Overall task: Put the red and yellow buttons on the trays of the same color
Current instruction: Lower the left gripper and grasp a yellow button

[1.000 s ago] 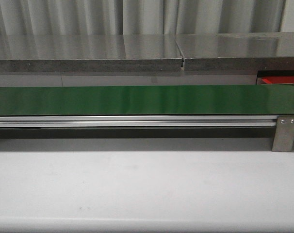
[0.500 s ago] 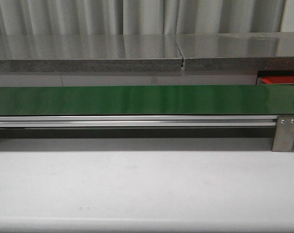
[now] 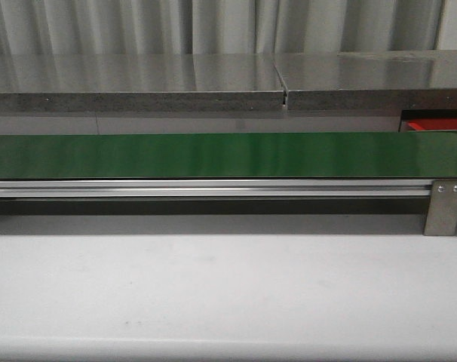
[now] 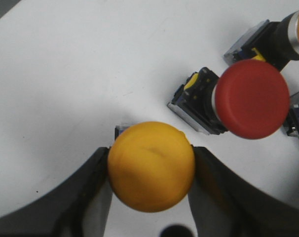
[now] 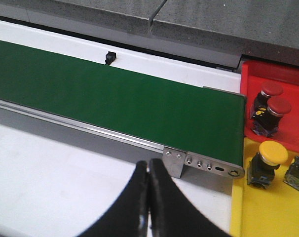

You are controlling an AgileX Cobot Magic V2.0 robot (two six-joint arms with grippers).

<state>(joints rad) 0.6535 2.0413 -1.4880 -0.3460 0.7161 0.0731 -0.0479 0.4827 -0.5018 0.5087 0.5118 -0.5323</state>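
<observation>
White desk [image 4: 65, 74] under left end effector [image 4: 150, 173], clamped on yellow button [image 4: 151, 165]; red button [image 4: 251, 98] near. Risk: round cap slipping. Right end effector [image 5: 148, 197] closed, empty, near green belt [image 5: 115, 96].

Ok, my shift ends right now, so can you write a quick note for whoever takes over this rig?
Left gripper: shut on a yellow button, low over the white table. A red button lies right beside it, with more buttons past that at the picture's edge.
Right gripper: shut, holding nothing, above the near edge of the green belt.
Done: two red buttons sit on the red tray; at least one yellow one is on the yellow tray.
Left: carry the held yellow button to the yellow tray, then sort the rest.
</observation>
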